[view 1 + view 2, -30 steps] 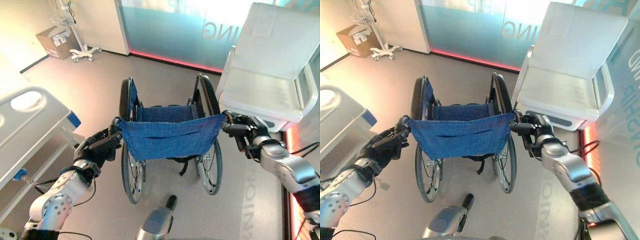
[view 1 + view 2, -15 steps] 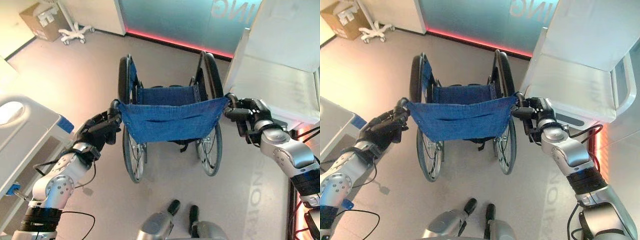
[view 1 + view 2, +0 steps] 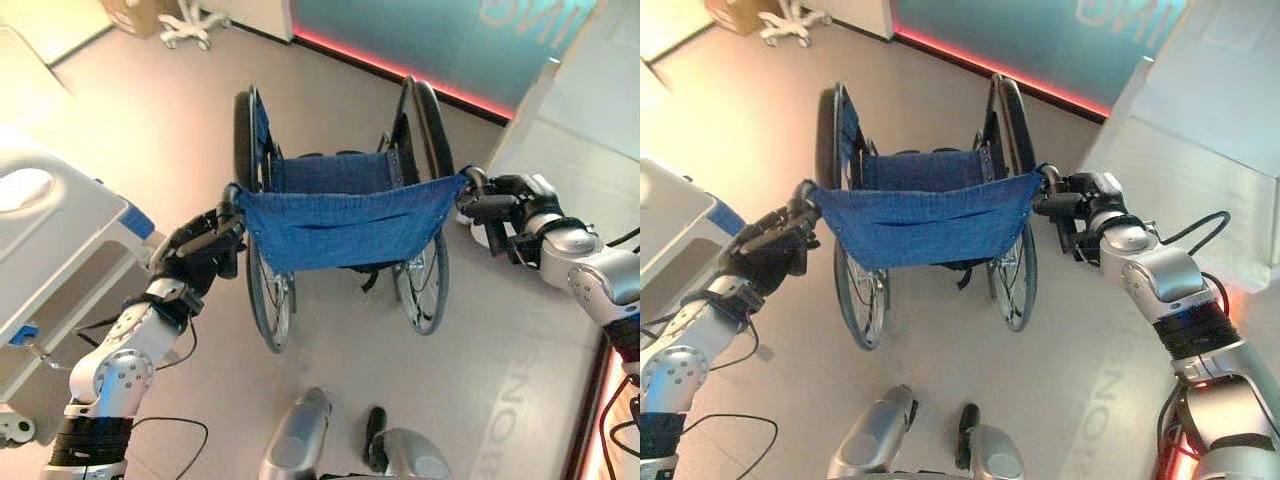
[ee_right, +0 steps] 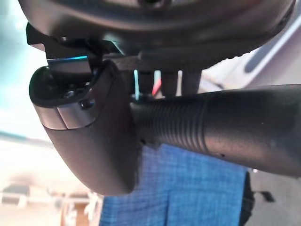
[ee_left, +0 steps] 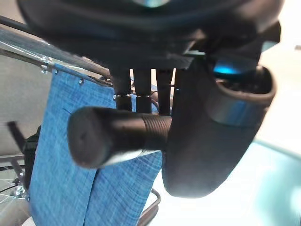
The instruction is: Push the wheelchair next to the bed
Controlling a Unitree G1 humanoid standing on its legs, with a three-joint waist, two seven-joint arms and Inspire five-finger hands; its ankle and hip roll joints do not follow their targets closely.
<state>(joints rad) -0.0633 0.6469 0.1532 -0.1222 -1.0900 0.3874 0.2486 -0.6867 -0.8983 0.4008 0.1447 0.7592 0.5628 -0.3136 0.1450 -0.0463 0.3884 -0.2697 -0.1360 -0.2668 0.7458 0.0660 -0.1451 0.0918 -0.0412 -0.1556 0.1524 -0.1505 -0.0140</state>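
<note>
wheelchair [image 3: 345,225] is seen from behind, standing upright on the grey floor [image 3: 160,130], its blue cloth backrest [image 3: 345,228] stretched between the two push handles. blue seat and both large wheels are visible beyond the backrest.

left hand [image 3: 200,255] is clamped on the left push handle [image 5: 113,136]; in the left wrist view the fingers [image 5: 141,89] are curled over the ribbed black grip and the thumb [image 5: 207,141] is wrapped round its other side, with the rounded end of the grip sticking out past the hand.

right hand [image 3: 1095,205] is clamped on the right push handle [image 4: 221,127]; in the right wrist view the thumb [image 4: 94,141] is curled round the ribbed grip, the fingers closing over it from the far side, blue cloth showing just past it.

bed [image 3: 60,240], white with a blue corner piece, is seen at the robot's left, beside the left arm; the wheelchair is near it but apart, with open floor between the left wheel and the bed.

a white piece of furniture [image 3: 1200,150] is seen at the robot's right, near the right wheel. a teal wall panel [image 3: 440,40] with a red glowing strip along its base is seen ahead. a cardboard box [image 3: 735,12] and a white wheeled stand base [image 3: 190,22] are seen far off at the left.
</note>
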